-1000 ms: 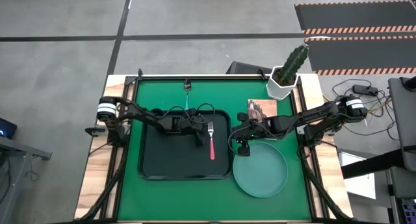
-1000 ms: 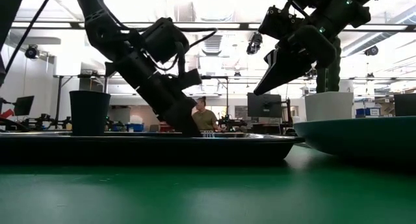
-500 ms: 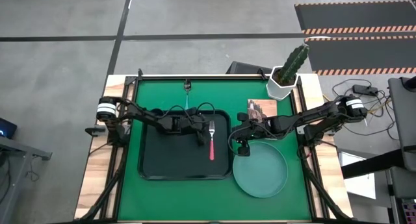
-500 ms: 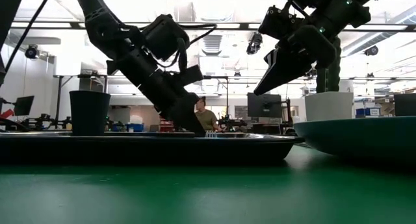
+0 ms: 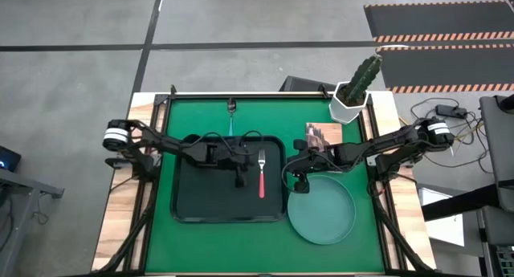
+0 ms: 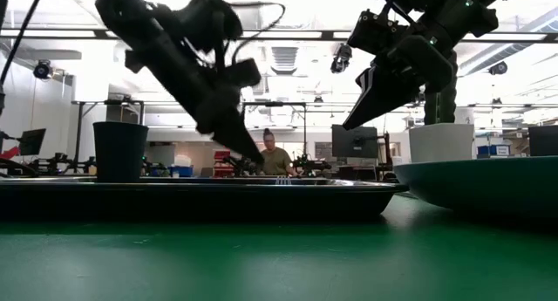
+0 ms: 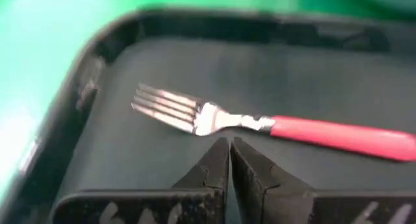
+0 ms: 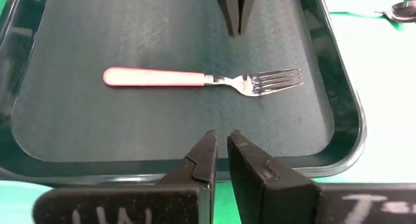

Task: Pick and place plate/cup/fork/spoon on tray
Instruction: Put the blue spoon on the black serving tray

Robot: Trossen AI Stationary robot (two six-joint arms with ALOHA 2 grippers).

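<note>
Overhead inspection: fork (image 5: pixel 261 173) lies released on the tray (image 5: pixel 201 205), right portion; left gripper (image 5: pixel 239 179) sits just left of it, empty. Right gripper (image 5: pixel 297 181) hangs over the plate's (image 5: pixel 325 217) far-left rim, also empty. Spoon (image 5: pixel 230 112) remains on the mat at the far edge. Risk: both arms crowd the tray's right rim; reaching for the plate could clip the tray.

Low view alone shows heights: both grippers clear of the surface, and the cup (image 6: pixel 119 151) standing far left.

Left wrist view: fingers (image 7: pixel 214 169) pressed together, nothing between, fork just ahead.

Right wrist view: fingers (image 8: pixel 208 156) nearly closed, empty; a sweep could nudge the fork.
</note>
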